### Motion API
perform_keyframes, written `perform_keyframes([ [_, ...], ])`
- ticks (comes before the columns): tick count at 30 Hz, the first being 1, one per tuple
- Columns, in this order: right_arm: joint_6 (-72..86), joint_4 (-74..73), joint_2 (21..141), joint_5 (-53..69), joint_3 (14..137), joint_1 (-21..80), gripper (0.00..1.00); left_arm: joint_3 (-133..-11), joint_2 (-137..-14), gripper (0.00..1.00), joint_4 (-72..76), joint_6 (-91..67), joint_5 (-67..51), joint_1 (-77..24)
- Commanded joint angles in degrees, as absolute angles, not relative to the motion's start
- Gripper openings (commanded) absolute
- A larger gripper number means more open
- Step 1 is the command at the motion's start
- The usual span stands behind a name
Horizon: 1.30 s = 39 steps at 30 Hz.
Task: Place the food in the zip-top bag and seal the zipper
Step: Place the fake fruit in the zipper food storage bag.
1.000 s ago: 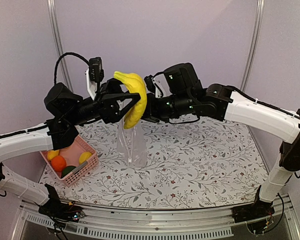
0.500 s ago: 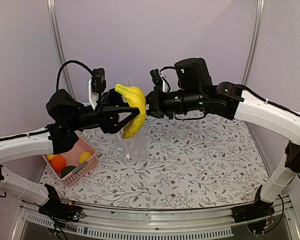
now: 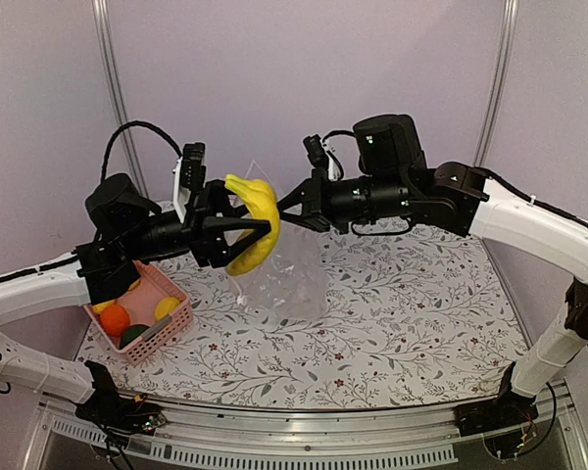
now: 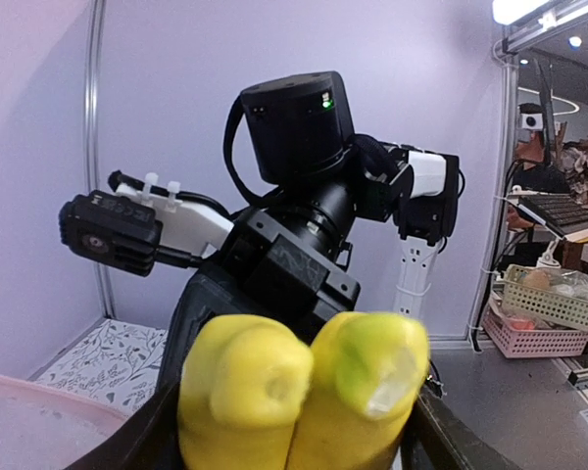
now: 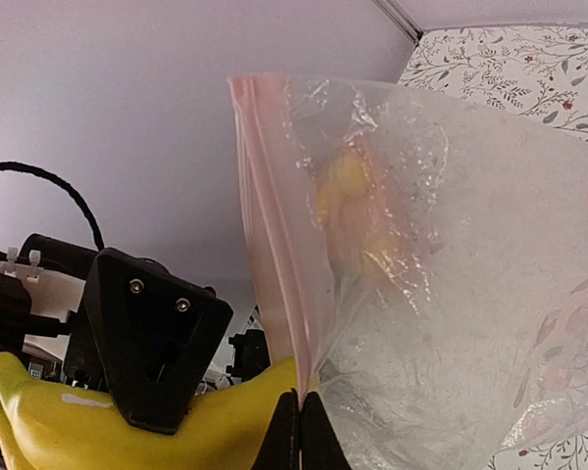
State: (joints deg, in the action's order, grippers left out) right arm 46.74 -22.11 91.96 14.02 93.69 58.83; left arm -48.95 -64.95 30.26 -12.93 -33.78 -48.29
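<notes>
My left gripper (image 3: 243, 231) is shut on a yellow banana bunch (image 3: 256, 221), held high above the table; the bunch fills the bottom of the left wrist view (image 4: 299, 392). My right gripper (image 3: 286, 213) is shut on the mouth edge of the clear zip-top bag (image 3: 286, 276), which hangs down to the table. In the right wrist view the jaws pinch the pinkish zipper strip (image 5: 274, 245) at the bottom, the bag (image 5: 451, 274) spreads right, and the banana bunch (image 5: 147, 431) sits just left of it. Yellow pieces show blurred through the plastic.
A pink slatted basket (image 3: 174, 325) stands at the left of the floral table mat and holds an orange (image 3: 115, 319), a yellow lemon-like piece (image 3: 167, 307), another yellow piece (image 3: 103, 305) and a dark green piece (image 3: 134, 334).
The right gripper has moved right and pulled the bag's mouth with it, so the bag now hangs wider. The left gripper and banana bunch have dropped slightly and tilted.
</notes>
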Motion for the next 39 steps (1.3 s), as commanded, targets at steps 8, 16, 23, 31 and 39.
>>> perform_keyframes([
  [8, 45.7, -23.8, 88.4, 11.7, 92.2, 58.3, 0.00, -47.1, -63.6, 0.56, 25.3, -12.4, -28.0, -47.0],
  [16, 44.3, -25.6, 87.0, 9.1, 90.7, 58.3, 0.00, -49.2, -62.8, 0.58, 17.9, -11.8, -24.2, -45.4],
  [23, 43.9, -25.6, 87.6, 7.9, 91.1, 58.3, 0.00, -55.3, -64.8, 0.59, 7.2, -10.2, -23.4, -44.3],
  [31, 43.3, -25.3, 88.4, 8.3, 91.9, 58.3, 0.00, -57.5, -65.9, 0.63, 1.9, -7.5, -21.5, -44.2],
  [39, 43.7, -25.0, 89.5, 8.7, 91.8, 58.3, 0.00, -58.4, -68.0, 0.72, 2.1, -7.8, -23.0, -44.3],
])
